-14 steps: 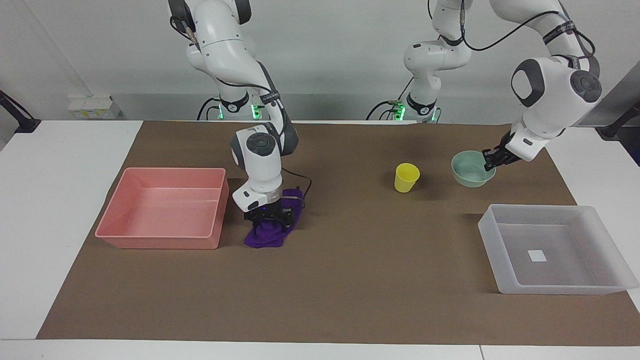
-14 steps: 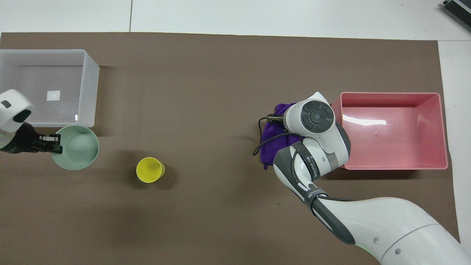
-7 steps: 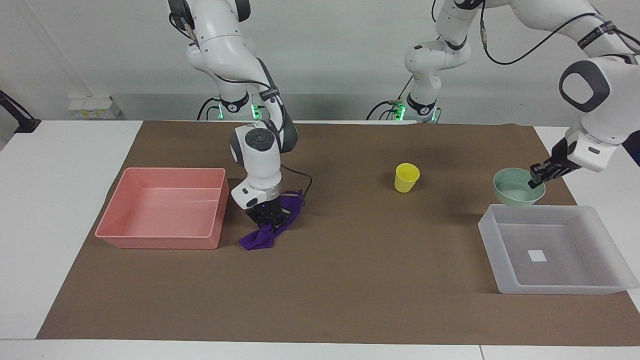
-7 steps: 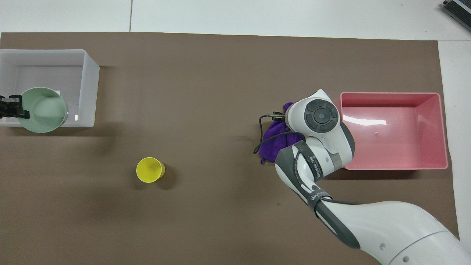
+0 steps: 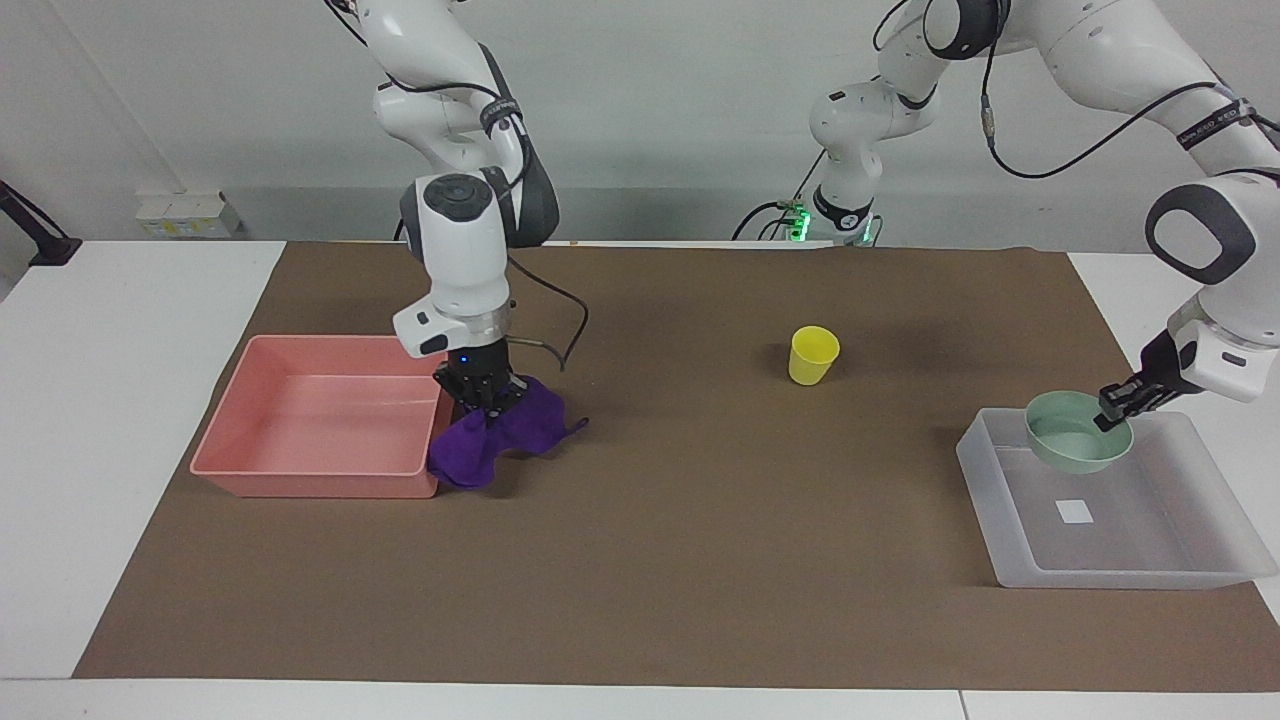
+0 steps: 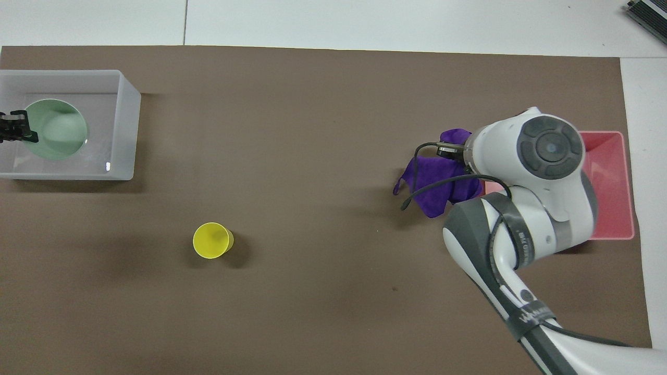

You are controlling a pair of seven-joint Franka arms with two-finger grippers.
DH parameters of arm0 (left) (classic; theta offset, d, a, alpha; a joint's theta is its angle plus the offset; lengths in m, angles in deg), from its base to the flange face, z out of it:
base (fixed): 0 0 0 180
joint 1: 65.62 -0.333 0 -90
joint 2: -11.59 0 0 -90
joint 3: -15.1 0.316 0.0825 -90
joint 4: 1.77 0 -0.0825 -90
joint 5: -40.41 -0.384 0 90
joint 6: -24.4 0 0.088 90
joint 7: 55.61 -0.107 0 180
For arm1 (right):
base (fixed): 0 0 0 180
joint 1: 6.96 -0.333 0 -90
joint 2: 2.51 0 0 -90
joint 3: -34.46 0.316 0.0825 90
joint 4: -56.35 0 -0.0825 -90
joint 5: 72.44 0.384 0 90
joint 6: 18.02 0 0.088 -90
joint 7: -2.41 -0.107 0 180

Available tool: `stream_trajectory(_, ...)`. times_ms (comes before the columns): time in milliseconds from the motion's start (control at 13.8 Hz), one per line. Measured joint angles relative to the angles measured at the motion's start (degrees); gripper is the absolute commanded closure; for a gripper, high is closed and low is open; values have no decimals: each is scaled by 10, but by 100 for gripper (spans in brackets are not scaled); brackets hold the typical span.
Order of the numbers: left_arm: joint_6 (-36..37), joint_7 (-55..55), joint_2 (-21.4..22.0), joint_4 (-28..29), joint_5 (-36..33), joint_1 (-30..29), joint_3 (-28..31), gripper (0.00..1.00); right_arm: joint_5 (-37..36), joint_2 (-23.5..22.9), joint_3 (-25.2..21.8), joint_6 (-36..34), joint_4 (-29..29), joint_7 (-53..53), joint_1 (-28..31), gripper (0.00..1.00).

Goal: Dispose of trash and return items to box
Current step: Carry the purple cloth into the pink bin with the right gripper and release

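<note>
In the facing view I see my right gripper [image 5: 487, 392] with its fingers pressed together on the soft purple cloth [image 5: 497, 432]. The cloth hangs in loose folds under the fingers, in the air beside the pink tray [image 5: 325, 415], at the tray's wall toward the left arm's end. The pink tray is opaque, rectangular, with smooth shiny walls. My left gripper [image 5: 1118, 404] is clamped on the rim of the mint-green bowl [image 5: 1077, 432], round and smooth, which it holds above the translucent box [image 5: 1105, 498]. The box is shallow, with a white square sticker [image 5: 1075, 512] on its floor. The yellow cup [image 5: 813, 355] stands upright on the brown mat [image 5: 700, 560], well apart from both grippers. The mat is matte and covers a white table [image 5: 90, 400]; the wall is pale grey.

In the overhead view the left gripper [image 6: 15, 127] pinches the bowl [image 6: 54, 129] over the box [image 6: 127, 130]. The cloth [image 6: 435, 179] spreads from under the right arm's wrist, next to the pink tray [image 6: 609, 182]. The cup [image 6: 212, 240] stands alone on the mat [image 6: 312, 130].
</note>
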State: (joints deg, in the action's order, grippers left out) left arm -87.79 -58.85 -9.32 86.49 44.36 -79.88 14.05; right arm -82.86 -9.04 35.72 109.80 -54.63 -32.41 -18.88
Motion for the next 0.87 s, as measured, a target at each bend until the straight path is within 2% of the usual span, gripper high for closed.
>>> stream_trajectory(289,-36,-1,-28,-1,0,-7,0,100,-1,60,-1,-58,-1,32,51,100)
stream_trajectory(651,-51,-7,-49,-7,0,-14,0,100,-1,88,-2,-77,-2,69,92,100)
stream_trajectory(868,-60,-13,-76,-24,0,-30,0,100,-1,97,-3,-84,-2,95,121,100)
